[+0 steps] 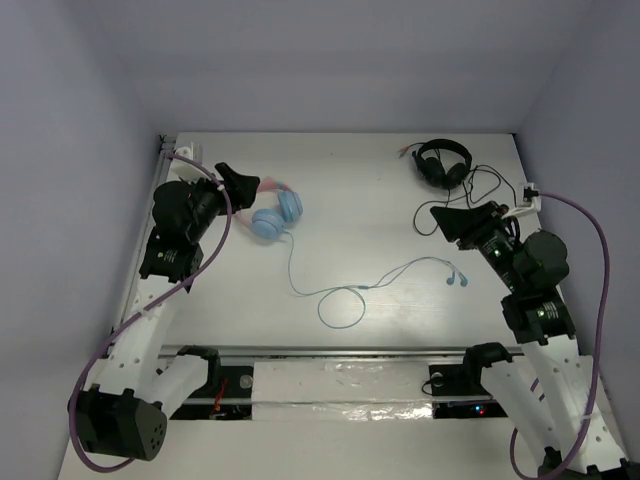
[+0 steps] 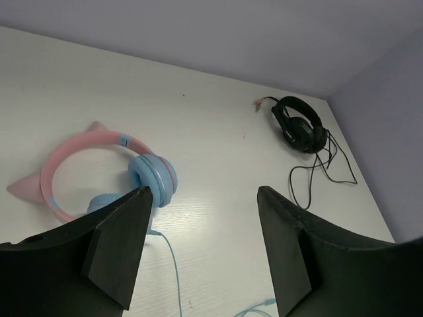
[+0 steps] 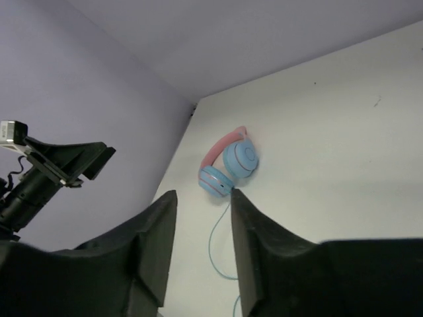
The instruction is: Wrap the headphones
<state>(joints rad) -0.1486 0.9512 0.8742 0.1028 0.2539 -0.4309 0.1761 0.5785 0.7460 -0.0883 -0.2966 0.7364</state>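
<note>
The headphones (image 1: pixel 275 214) lie flat at the back left of the table, with light blue ear cups and a pink cat-ear headband. Their thin light-blue cable (image 1: pixel 340 300) runs forward, makes a loop and ends near the right in two small blue tips (image 1: pixel 457 279). My left gripper (image 1: pixel 240 182) hovers open and empty just left of the headband. In the left wrist view the headphones (image 2: pixel 153 178) sit beside the left finger of the open left gripper (image 2: pixel 205 191). My right gripper (image 1: pixel 438 216) is open and empty at the right, far from the headphones (image 3: pixel 231 165), which show beyond the right gripper (image 3: pixel 203 195).
Smaller black headphones (image 1: pixel 443 163) with a tangled black cable (image 1: pixel 480 190) lie at the back right, just behind my right gripper; they also show in the left wrist view (image 2: pixel 301 125). Purple walls enclose the table on the left, back and right.
</note>
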